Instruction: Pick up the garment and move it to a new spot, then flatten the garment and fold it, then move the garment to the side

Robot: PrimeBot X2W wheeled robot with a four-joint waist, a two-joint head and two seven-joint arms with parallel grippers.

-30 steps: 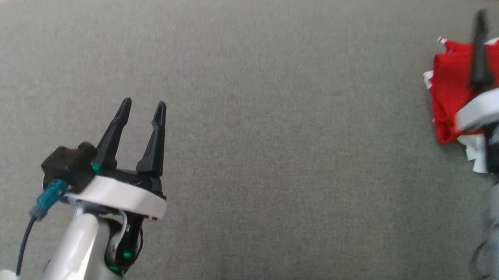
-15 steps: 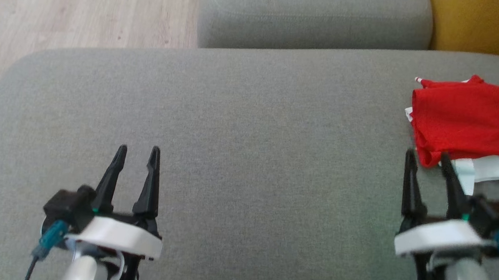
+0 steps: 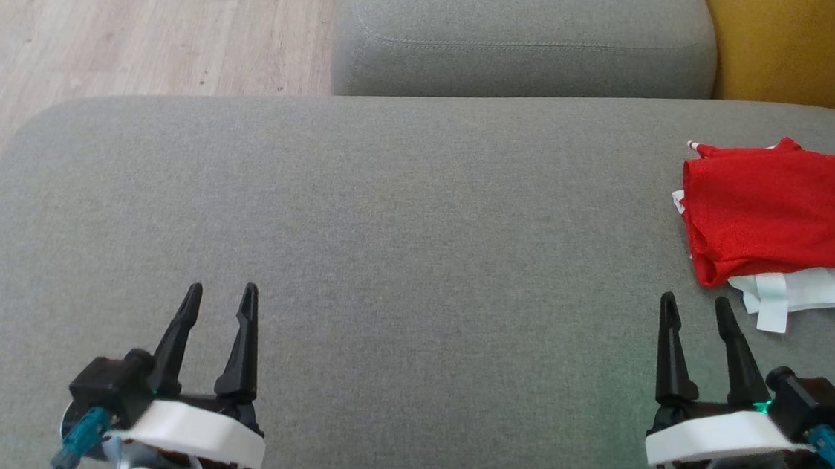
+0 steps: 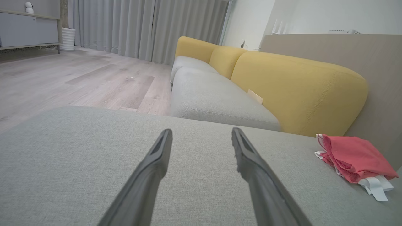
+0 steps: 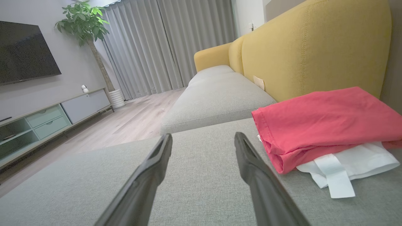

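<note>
You may stop, I think — the garment lies folded aside. Left hand and right hand are apart, empty.

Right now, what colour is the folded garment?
Red over white garment, clearest in the right wrist view.

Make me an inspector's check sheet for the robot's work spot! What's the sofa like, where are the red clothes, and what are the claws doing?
Surface: grey cushion, smooth and flat.
Job's things: red garment, folded, at the cushion's right end near the yellow backrest; white fabric pokes out beneath it.
Clutter: nothing seen.
Grippers: left gripper and right gripper both open, holding nothing, apart from the garment; the right is nearer it.
Cables: teal-plugged cable at the left wrist and at the right.
Surroundings: wood floor, second cushion, curtains, TV, plant.
</note>
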